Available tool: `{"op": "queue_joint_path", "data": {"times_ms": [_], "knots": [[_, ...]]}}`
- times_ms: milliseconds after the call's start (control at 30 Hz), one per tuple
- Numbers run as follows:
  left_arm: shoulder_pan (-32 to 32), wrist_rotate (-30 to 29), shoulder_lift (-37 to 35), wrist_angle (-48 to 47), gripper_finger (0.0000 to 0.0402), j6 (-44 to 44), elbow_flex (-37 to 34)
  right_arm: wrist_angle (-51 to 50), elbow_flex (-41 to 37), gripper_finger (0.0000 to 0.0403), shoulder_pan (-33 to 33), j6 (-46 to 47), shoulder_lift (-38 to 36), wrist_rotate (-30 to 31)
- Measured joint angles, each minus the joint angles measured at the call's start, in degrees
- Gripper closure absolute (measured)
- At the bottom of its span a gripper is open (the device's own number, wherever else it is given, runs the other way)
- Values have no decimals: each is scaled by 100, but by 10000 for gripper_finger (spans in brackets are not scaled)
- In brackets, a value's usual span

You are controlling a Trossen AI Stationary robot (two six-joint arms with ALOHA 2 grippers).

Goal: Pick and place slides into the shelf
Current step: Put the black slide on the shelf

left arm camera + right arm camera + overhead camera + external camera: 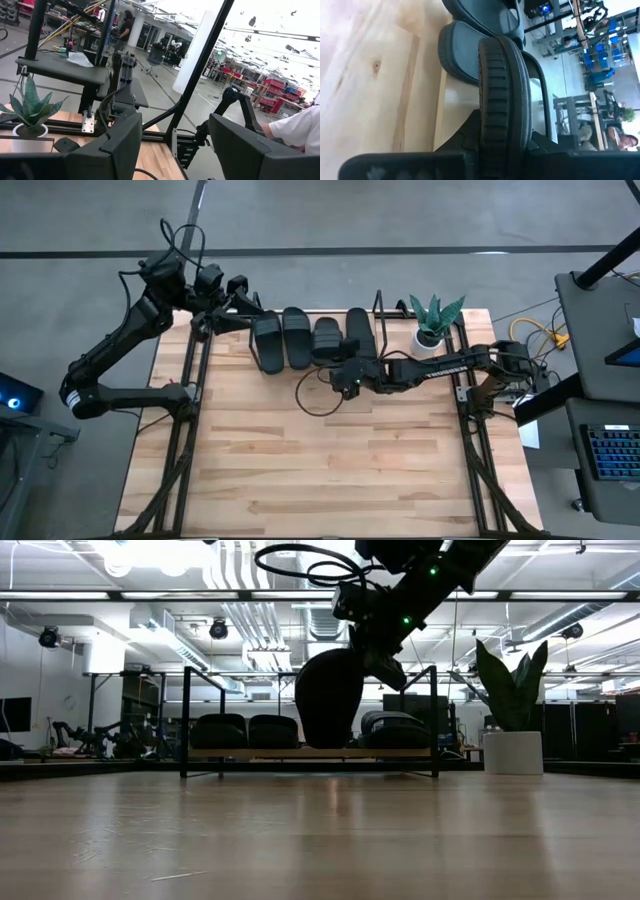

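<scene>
Right hand pinching one slide edge-up just above shelf; three slides probably seated already. Left hand spread, by shelf's end.

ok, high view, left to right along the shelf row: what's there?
Left gripper, open at the shelf's left end → two matte black slide sandals lying side by side → third black slide, held by the shut right gripper → fourth slide → green potted plant in a white pot.
</scene>
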Motion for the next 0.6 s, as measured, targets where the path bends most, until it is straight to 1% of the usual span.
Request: {"op": "queue_joint_path", "data": {"times_ms": [200, 267, 433, 600], "knots": [[0, 0, 86, 10, 187, 0, 0, -139, 0, 358, -97, 364, -9, -53], [0, 3, 106, 27, 187, 0, 0, -296, 0, 353, -111, 505, -9, -260], [-2, 34, 152, 27, 187, -3, 0, -750, 32, 339, -134, 1464, -10, -670], [-2, 80, 162, 24, 187, -2, -2, -859, 81, 314, -178, 2152, -11, -1110]]}}
